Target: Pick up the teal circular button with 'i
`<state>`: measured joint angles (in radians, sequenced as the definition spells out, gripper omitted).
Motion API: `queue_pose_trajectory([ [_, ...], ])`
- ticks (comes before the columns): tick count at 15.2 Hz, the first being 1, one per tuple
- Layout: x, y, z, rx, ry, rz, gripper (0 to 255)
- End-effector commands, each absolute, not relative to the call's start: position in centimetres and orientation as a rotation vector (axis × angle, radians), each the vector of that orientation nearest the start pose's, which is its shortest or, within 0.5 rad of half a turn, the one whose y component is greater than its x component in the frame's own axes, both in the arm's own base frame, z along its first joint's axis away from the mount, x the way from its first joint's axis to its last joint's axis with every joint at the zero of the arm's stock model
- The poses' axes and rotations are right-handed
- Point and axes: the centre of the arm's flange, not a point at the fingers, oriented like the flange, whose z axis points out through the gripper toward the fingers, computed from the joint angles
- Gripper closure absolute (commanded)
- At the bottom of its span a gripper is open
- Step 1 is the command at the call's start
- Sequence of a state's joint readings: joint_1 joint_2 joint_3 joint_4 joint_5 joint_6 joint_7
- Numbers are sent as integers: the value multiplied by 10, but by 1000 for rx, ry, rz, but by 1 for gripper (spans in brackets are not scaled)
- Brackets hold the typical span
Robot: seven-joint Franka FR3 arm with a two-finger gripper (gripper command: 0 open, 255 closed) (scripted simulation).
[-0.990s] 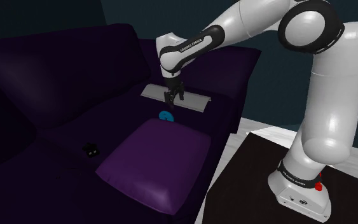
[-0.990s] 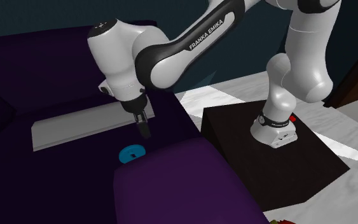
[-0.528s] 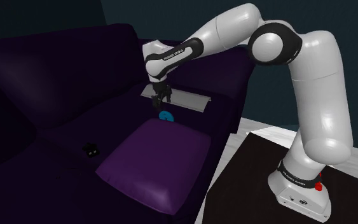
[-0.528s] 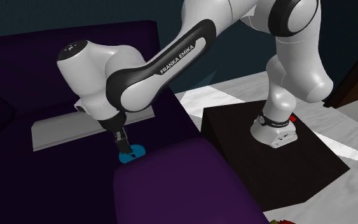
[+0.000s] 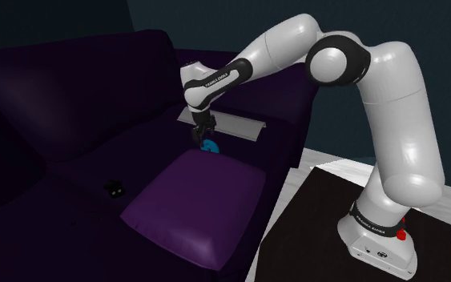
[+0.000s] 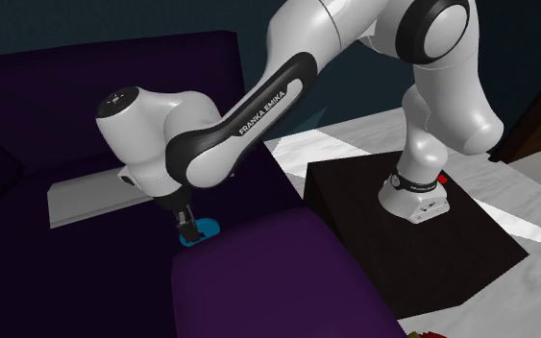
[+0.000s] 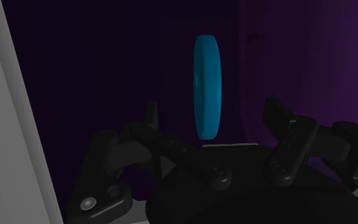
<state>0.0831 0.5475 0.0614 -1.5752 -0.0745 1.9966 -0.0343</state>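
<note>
You have a dark purple sofa across the shoulder view, with a lighter purple cushion lying on its seat. Beyond the cushion, a flat grey board rests on the sofa. A small black object sits near the cushion's left, too small to identify.

The end effector partly hides the teal button.

Home living room: purple sofa, cushion.
</note>
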Motion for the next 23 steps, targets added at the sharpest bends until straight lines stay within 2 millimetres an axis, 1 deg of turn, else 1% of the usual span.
queue_pose_trajectory([
  [1,674,89,310,-3159,-328,194,255],
  [10,673,88,311,-3159,-328,194,255],
  [23,673,88,379,-3159,-328,194,255],
])
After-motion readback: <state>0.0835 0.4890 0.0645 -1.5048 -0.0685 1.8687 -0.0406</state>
